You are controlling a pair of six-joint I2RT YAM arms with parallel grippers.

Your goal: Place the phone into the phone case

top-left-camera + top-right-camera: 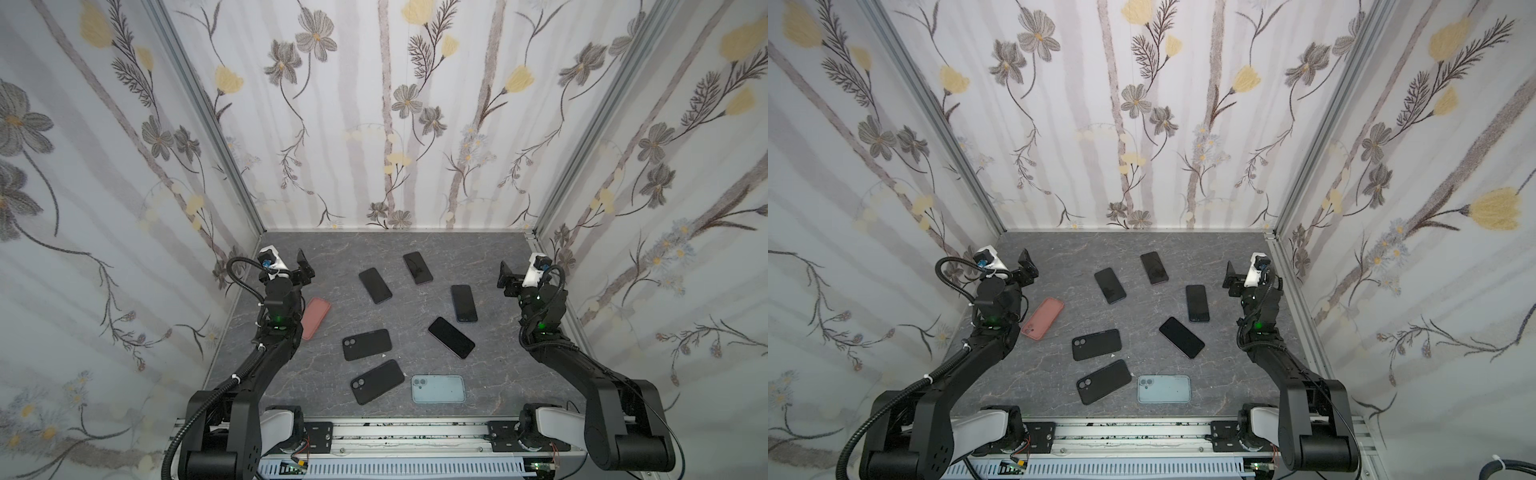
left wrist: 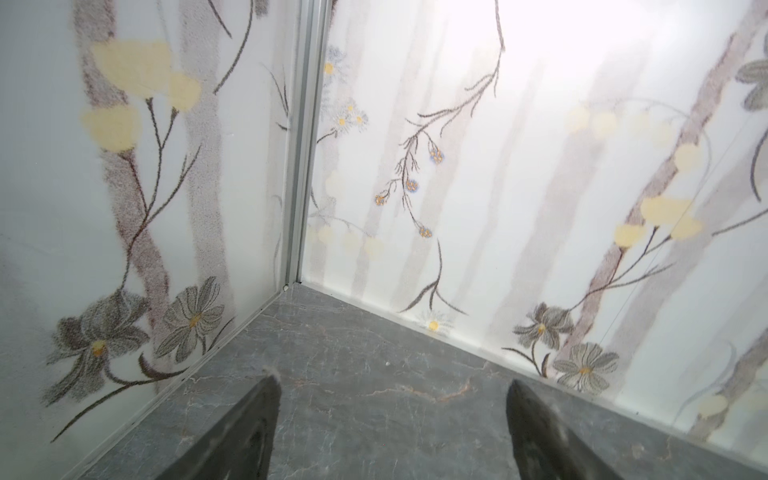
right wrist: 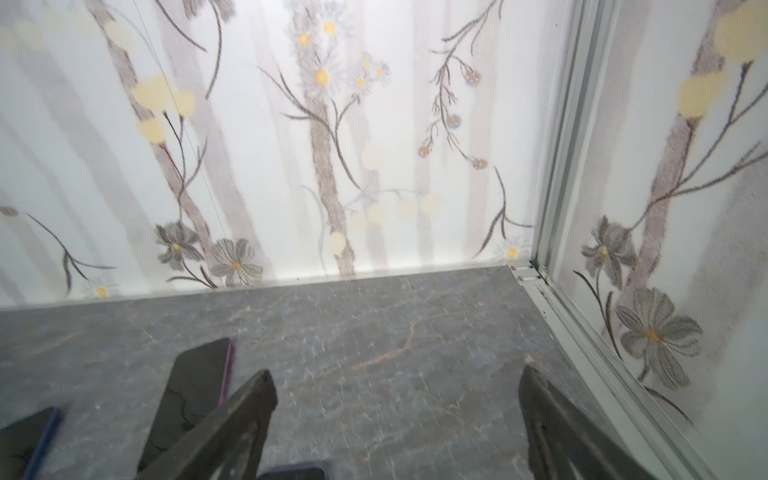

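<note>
Left wrist cam just gets bare grey tabletop (image 2: 374, 415) and a wall corner (image 2: 297, 249); right wrist cam catches a black phone (image 3: 191, 386) with a purplish edge. In both top views the left gripper (image 1: 305, 268) and right gripper (image 1: 505, 276) are spread wide, holding nothing. The pink case (image 1: 316, 318) lies near the left gripper's 5 o'clock, and a dark-screened phone (image 1: 464, 303) sits at the right gripper's 8 o'clock.
</note>
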